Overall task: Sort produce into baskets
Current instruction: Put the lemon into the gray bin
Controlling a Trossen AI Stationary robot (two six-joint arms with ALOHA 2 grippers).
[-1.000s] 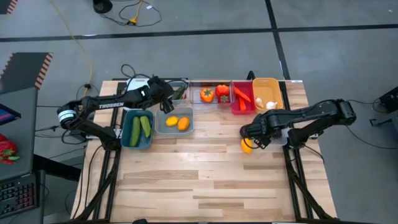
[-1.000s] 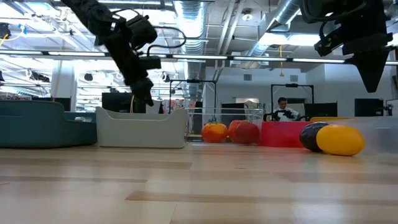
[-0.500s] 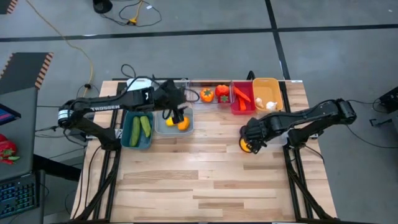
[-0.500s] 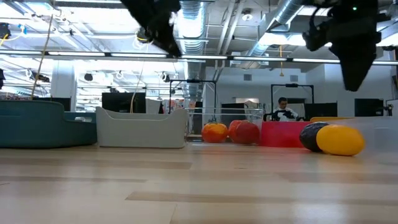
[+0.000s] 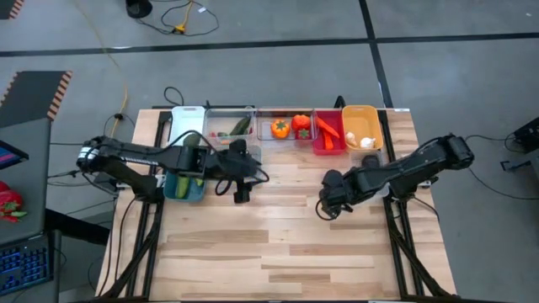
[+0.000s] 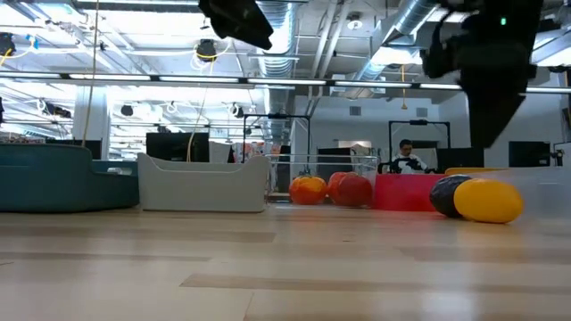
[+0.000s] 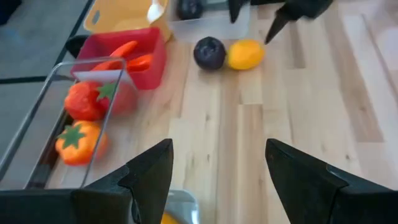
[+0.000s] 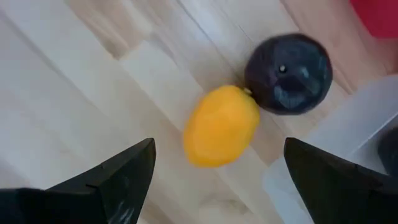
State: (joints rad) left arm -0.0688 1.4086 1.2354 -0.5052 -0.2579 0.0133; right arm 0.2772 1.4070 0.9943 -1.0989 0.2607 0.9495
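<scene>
While the right gripper hangs over the table with its jaws spread wide and empty, a lemon lies on the wood just below it, touching a purple ball beside a clear tub. Over by the teal tub of cucumbers, the left gripper also stands parted and holds nothing (its camera looks across at the peppers in their clear tub, the red tub and the orange one).
</scene>
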